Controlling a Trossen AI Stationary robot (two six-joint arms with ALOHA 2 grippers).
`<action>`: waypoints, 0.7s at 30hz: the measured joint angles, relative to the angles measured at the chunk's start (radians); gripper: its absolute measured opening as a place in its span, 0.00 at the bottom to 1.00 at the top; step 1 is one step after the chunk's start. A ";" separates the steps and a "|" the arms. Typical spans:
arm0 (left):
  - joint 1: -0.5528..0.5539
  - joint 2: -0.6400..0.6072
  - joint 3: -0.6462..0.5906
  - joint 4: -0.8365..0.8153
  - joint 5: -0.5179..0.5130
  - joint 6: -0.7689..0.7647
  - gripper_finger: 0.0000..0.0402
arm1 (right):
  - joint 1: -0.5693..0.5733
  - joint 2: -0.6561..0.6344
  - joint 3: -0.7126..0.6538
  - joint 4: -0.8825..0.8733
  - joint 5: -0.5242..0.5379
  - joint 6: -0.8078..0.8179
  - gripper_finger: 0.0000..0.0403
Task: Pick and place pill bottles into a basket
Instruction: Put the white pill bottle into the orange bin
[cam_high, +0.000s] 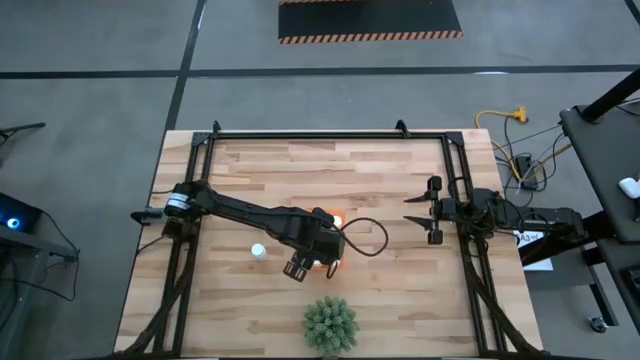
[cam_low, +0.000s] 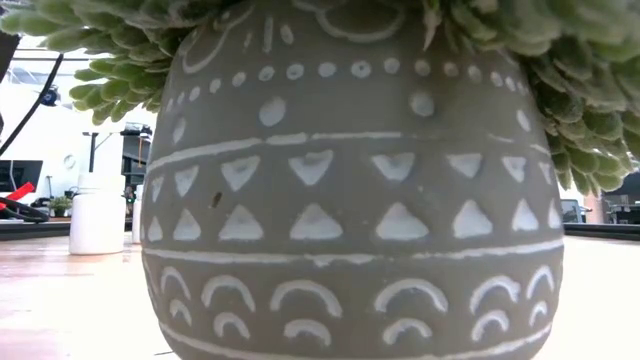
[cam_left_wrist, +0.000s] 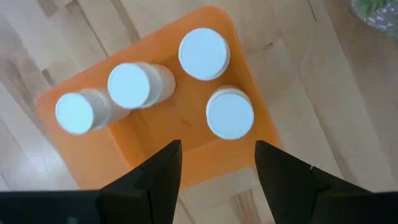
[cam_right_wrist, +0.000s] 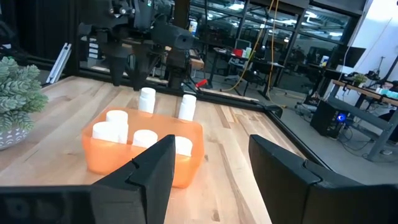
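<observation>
The orange basket (cam_left_wrist: 205, 155) sits on the table near the middle and also shows in the high view (cam_high: 338, 219), mostly under my left arm. Several white pill bottles stand in it, caps up (cam_left_wrist: 203, 53). My left gripper (cam_left_wrist: 217, 168) hovers above the basket's edge, open and empty. In the right wrist view two more bottles (cam_right_wrist: 147, 99) (cam_right_wrist: 187, 106) stand upright on the table beyond the basket (cam_right_wrist: 124, 155). One of them shows in the high view (cam_high: 258, 252), left of the basket. My right gripper (cam_high: 422, 212) waits open at the table's right side.
A green spiky plant (cam_high: 330, 325) in a grey patterned pot (cam_low: 350, 200) stands near the table's front edge, close to the basket, and fills the low view. A black frame rail (cam_high: 330, 135) runs around the table. One bottle (cam_low: 97, 215) shows left of the pot.
</observation>
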 joint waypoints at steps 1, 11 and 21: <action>0.000 -0.006 0.000 -0.006 0.000 -0.007 0.46 | 0.000 0.000 0.000 0.000 0.000 0.000 0.48; 0.000 -0.127 -0.198 0.116 0.051 -0.032 0.46 | 0.000 0.002 0.000 0.000 0.000 0.000 0.48; -0.011 -0.600 -0.810 0.888 0.160 -0.057 0.46 | 0.000 0.006 0.000 0.000 0.000 0.000 0.48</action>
